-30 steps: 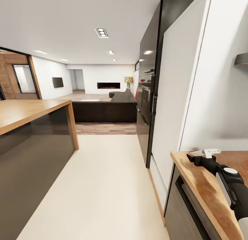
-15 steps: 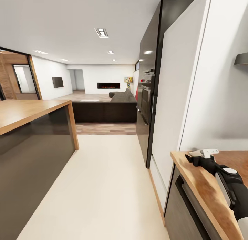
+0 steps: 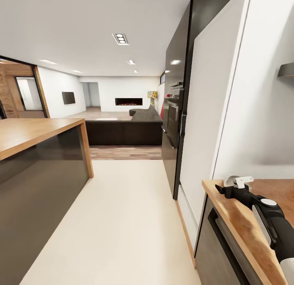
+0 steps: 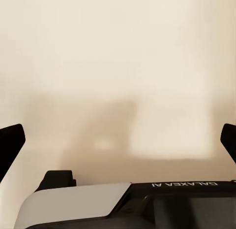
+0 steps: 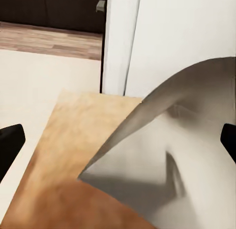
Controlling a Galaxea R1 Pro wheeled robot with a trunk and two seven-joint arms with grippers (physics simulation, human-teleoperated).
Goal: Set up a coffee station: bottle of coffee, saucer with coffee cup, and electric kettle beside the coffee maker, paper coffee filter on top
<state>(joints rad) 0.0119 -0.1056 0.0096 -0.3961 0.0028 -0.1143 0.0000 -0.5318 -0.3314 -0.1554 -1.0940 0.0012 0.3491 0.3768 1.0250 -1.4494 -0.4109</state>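
- Since a thin white curved paper coffee filter (image 3: 236, 181) sits at the tip of the right gripper (image 3: 233, 186), the step in hand looks like the filter one: reaching to pick it up for the coffee maker, which I cannot find in these pictures.
- Over the far corner of the light wooden kitchen surface (image 3: 241, 223), beside a tall white cabinet panel (image 3: 204, 113), the black right arm reaches forward to the filter at its front end.
- From the right wrist camera the filter (image 5: 167, 155) is a pale grey-white sheet, bent into a shallow cone with a soft fold and an open edge, close to the lens and on the wood.
- Its fingers are spread wide and do not grip the filter yet; the sheet rests on the counter by the open gripper.
- Spread wide, the left gripper's dark fingers (image 4: 11, 143) hold nothing and face a plain cream floor (image 4: 118, 66).
- Next, the robot must likely grip the filter, then turn or drive along the surface until the coffee maker comes into sight, then lower the flimsy sheet gently onto its top; too hard a squeeze could crumple it.
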